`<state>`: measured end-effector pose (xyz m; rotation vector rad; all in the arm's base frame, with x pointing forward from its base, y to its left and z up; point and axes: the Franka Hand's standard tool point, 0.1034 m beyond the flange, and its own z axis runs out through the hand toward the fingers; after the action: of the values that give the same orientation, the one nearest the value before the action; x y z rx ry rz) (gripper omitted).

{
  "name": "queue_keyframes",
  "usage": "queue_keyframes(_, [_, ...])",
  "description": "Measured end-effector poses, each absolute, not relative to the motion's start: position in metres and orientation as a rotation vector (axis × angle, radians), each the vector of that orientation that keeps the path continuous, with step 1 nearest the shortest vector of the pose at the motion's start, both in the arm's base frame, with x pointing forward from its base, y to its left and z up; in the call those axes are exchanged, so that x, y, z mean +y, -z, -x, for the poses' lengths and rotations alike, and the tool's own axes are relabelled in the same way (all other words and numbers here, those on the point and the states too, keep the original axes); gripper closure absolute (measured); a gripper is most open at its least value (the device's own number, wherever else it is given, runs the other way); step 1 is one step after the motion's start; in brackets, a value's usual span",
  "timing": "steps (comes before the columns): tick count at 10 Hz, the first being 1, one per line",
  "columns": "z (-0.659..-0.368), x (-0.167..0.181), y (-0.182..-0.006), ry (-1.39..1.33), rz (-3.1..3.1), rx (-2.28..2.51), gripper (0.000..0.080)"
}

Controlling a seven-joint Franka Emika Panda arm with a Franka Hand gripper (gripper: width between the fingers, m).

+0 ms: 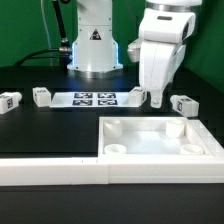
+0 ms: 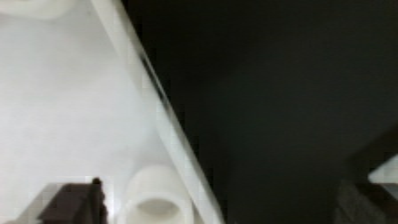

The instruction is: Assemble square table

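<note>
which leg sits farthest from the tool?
The leg at the exterior view's far left edge; the other three lie nearer the tool.

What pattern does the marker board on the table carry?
The marker board shows black-and-white square tags on white, best seen in the exterior view.
</note>
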<state>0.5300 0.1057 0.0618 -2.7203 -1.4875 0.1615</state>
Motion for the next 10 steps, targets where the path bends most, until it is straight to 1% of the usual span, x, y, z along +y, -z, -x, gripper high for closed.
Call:
queue_keyframes(2, [-0.530,0.105,-0.061,-0.165,2.778,-1.382,0.0151])
queue_keyframes(5, [-0.528,0.111,-0.062,-0.171,2.917,-1.085,0.0151])
queue_keyframes(6, [-0.522,0.139,-0.064,-0.173,2.987,-0.884,0.0151])
queue_keyframes(8, [-0.510,0.173,-0.059,-0.195,3.063,-0.603,0.0151])
queue_keyframes(10, [-0.509,0.178,-0.057,-0.213,3.082,-0.486,0.0151])
